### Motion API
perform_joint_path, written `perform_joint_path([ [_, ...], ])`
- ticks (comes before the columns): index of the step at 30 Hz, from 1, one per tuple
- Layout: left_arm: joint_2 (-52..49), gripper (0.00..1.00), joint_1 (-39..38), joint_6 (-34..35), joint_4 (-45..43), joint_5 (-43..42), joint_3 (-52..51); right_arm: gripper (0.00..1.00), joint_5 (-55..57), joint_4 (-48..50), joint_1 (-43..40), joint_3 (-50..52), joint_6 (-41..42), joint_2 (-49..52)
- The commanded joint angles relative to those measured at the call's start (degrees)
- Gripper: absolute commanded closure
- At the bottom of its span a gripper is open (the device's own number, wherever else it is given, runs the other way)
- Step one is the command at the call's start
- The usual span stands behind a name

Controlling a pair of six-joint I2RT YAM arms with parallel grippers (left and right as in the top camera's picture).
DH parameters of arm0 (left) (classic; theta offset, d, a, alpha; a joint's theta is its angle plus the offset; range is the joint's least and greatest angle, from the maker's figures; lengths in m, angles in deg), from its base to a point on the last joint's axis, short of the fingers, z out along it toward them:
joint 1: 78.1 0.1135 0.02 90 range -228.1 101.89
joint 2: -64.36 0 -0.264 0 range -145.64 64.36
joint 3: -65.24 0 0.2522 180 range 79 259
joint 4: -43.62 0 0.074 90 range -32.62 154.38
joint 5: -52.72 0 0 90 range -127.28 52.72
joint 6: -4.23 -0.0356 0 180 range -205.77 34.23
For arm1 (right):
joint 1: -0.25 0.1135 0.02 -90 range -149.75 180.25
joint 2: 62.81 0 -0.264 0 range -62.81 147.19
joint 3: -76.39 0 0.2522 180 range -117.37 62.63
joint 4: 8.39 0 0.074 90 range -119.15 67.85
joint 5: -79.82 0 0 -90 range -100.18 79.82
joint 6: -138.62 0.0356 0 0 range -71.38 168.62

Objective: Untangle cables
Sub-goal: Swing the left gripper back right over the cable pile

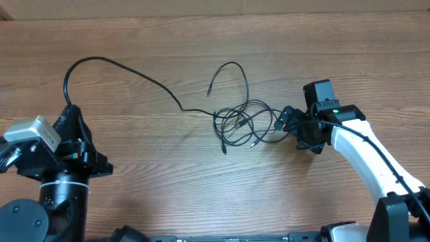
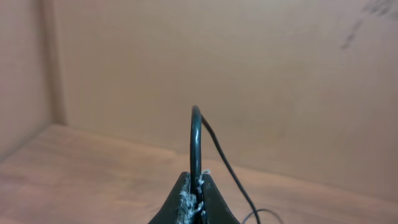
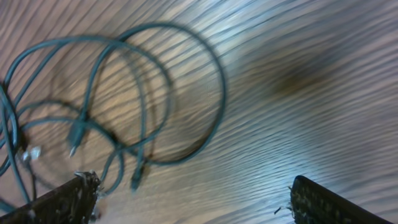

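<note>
Your left gripper (image 2: 198, 179) is clenched on one cable (image 2: 196, 137); your right gripper (image 3: 193, 196) stands released beside the cables (image 1: 238, 121), bunched near the table's (image 1: 168, 181) middle, the gripped one trailing toward its left edge.

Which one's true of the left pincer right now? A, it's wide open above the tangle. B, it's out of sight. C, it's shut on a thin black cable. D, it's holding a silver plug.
C: the left wrist view shows the left pincer shut on a thin black cable arcing up from its tips.
</note>
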Motion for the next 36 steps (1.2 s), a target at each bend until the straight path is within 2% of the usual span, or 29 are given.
perform_joint_path([
  [1, 0.24, 0.96, 0.04, 2.19, 2.16, 6.56, -1.42, 0.0, 4.31, -0.24, 0.17, -0.33, 2.01, 0.33],
  [5, -0.15, 0.96, 0.04, 9.86, 6.12, 5.81, -5.73, 0.0, 3.91, -1.09, 0.17, -0.33, 1.99, 0.33],
  [6, -0.57, 0.96, 0.04, 12.44, 6.75, 3.43, -8.35, 0.0, 3.91, -1.33, 0.17, -0.33, 1.99, 0.33],
  [11, -4.0, 0.96, 0.04, 16.76, 4.7, -6.34, -17.81, 0.0, 3.91, -1.99, 0.17, -0.33, 1.99, 0.33],
  [17, -15.96, 0.96, 0.04, 15.87, -5.11, -23.71, -24.68, 0.0, 3.93, -2.1, 0.17, -0.33, 1.97, 0.33],
  [20, -23.23, 0.91, 0.04, 10.91, -9.62, -31.3, -24.5, 0.0, 3.93, -2.1, 0.17, -0.33, 1.97, 0.33],
  [22, -28.48, 0.85, 0.44, 6.54, -10.51, -34.51, -22.8, 0.0, 3.93, -2.12, 0.17, -0.33, 1.97, 0.33],
  [28, -41.7, 0.83, 4.37, 3.28, -4.74, -42.38, -13.03, 0.0, 3.98, -2.05, 0.17, -0.33, 1.53, 0.33],
  [30, -46.84, 0.67, 6.49, 2.51, -0.37, -42.56, -8.52, 0.0, 3.96, -1.95, 0.17, -0.33, 1.53, 0.33],
  [32, -49.81, 0.57, 8.33, 1.62, 4.28, -42.6, -4.2, 0.0, 3.98, -1.97, 0.17, -0.33, 1.51, 0.33],
  [33, -50.97, 0.55, 9.18, 1.62, 6.54, -42.69, -1.97, 0.0, 3.98, -1.97, 0.17, -0.33, 1.51, 0.33],
  [36, -53.86, 0.58, 10.82, 0.76, 12.61, -46.38, 4.94, 0.0, 4.81, -1.7, 0.17, -0.33, 1.31, 0.33],
])
